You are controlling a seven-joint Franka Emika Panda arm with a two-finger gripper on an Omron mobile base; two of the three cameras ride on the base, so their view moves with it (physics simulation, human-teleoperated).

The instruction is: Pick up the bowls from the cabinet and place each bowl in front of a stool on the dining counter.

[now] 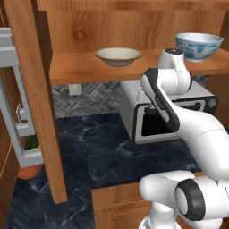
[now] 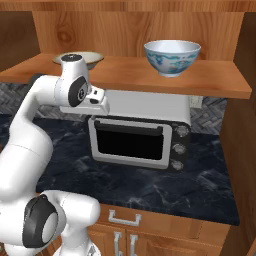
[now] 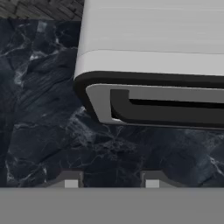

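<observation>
On the wooden cabinet shelf (image 1: pixel 80 69) (image 2: pixel 215 82) stand both bowls. The shallow cream bowl (image 1: pixel 118 56) (image 2: pixel 92 58) is at the left, partly hidden by my wrist in the right base view. The deep white bowl with blue patterning (image 1: pixel 199 46) (image 2: pixel 172 56) is at the right. My gripper (image 3: pixel 111 182) hangs below the shelf and points down at the front edge of a toaster oven (image 3: pixel 153 65). Its fingertips (image 3: pixel 71 181) stand apart with nothing between them. It is open, lower than both bowls and touching neither. The stool and the dining counter are out of view.
The silver toaster oven (image 1: pixel 147 123) (image 2: pixel 140 137) sits on a black marble counter (image 1: pixel 103 150) (image 2: pixel 150 187) right under the shelf. The cabinet's upright side panel (image 1: pixel 36 94) stands at the left, with a grey frame (image 1: pixel 13 98) and an orange pot (image 1: pixel 29 169) beyond it.
</observation>
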